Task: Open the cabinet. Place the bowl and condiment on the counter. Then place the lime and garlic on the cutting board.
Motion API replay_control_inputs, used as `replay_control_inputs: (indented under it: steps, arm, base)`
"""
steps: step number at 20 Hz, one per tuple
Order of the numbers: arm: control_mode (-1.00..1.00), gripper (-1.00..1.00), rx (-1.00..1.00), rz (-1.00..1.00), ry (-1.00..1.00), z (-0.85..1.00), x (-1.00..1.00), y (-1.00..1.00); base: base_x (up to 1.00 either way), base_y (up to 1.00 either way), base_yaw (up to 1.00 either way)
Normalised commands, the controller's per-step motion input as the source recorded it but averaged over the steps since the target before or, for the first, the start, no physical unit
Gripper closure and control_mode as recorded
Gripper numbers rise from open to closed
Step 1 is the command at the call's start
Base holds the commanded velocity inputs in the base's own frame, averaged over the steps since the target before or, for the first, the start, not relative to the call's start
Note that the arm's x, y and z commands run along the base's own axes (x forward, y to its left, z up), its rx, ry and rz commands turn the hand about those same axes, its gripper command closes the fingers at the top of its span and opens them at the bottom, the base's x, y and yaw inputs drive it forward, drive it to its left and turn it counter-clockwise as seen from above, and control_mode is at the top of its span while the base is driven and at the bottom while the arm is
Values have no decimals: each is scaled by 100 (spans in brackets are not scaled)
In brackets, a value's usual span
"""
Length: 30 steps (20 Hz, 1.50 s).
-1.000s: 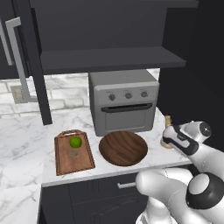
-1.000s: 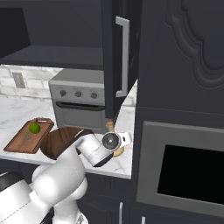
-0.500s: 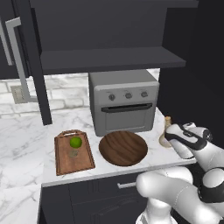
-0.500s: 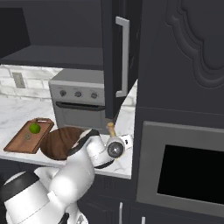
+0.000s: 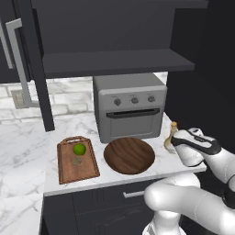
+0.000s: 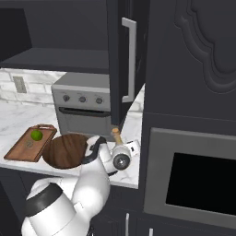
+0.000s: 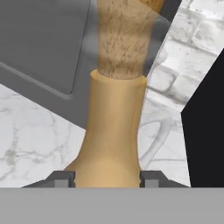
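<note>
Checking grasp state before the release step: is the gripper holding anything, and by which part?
The gripper sits around the condiment bottle, fingertips flanking the base of its neck below the cork; firm contact cannot be told.

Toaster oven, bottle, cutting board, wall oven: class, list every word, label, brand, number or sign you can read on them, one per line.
None can be read.
Toaster oven: three plain knobs, no markings visible.
Condiment bottle: bare tan body and cork, no label.
Cutting board: plain wood.
Wall oven: no visible brand or digits.
</note>
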Motion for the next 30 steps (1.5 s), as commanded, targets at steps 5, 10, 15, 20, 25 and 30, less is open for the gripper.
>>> replay_control_inputs:
  steps: [5,10,15,20,25,30]
  arm:
    - [-100,100,-6,0,-4,-53,6,50]
    - [-100,-100,-4,0,-2,-36,0,44]
    - [-100,-100,0,0,-1,-2,-2,19]
    - [-100,-100,0,0,0,5,-9,14]
    - [-100,-100,0,0,0,36,-24,10]
    - [-100,-100,0,0,0,76,-57,42]
  base:
    - [0,0,0]
    - [0,0,0]
    - [0,0,0]
    - [0,0,0]
    - [0,0,0]
    - [0,0,0]
